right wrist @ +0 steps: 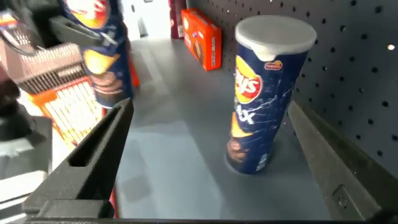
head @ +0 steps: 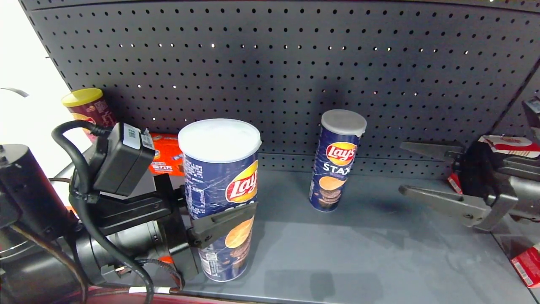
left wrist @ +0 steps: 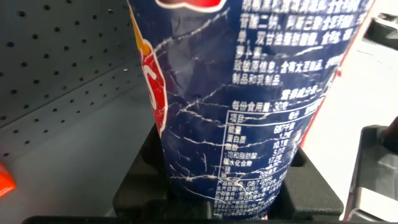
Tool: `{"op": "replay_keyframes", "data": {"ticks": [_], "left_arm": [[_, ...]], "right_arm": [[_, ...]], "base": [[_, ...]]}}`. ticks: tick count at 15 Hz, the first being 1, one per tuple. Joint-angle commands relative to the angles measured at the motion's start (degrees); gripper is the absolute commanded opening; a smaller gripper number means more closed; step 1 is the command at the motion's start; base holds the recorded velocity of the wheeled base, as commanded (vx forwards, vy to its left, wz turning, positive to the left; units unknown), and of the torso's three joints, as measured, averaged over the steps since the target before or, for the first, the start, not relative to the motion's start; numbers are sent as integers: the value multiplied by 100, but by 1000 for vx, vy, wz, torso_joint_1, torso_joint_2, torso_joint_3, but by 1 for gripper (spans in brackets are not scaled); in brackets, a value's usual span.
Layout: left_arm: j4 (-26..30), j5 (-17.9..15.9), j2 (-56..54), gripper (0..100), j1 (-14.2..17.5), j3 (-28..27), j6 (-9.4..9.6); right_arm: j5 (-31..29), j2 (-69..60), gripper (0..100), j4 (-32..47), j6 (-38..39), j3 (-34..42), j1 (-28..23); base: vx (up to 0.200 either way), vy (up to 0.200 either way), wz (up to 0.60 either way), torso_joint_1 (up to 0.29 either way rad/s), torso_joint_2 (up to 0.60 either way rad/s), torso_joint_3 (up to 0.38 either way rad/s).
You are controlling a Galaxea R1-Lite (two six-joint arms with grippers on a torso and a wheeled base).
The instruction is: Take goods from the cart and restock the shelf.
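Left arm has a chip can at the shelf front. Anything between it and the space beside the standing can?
Nothing visible. Bare shelf floor separates the held can, in the left gripper, from the standing can. The orange box sits back-left; the right gripper hangs open at the right.

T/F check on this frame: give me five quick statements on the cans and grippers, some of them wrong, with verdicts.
1. The left gripper is shut on the near can. True.
2. The right gripper holds the far can. False: it is open and empty, away from that can.
3. The far can lies on its side. False: it stands upright on the shelf, close to the pegboard.
4. An orange box sits against the pegboard. True.
5. Both blue cans have yellow lids. False: their lids are pale; the yellow lid is on the red can.
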Motion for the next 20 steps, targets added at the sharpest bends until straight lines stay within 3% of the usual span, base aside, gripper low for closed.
{"op": "replay_keyframes", "data": {"ticks": [1,9,20], "left_arm": [[-5,-14,55,0,59,13,0],[-5,-146,99,0,235,-22,0],[-339,-243,495,0,288,-171,-9]], "right_arm": [[48,693,100,-20,-200,-338,1],[110,2038,100,-20,-604,-1471,1],[171,2618,100,-20,-868,-1559,63]], "base": [[0,0,0,0,0,0],[0,0,0,0,0,0],[0,0,0,0,0,0]]}}
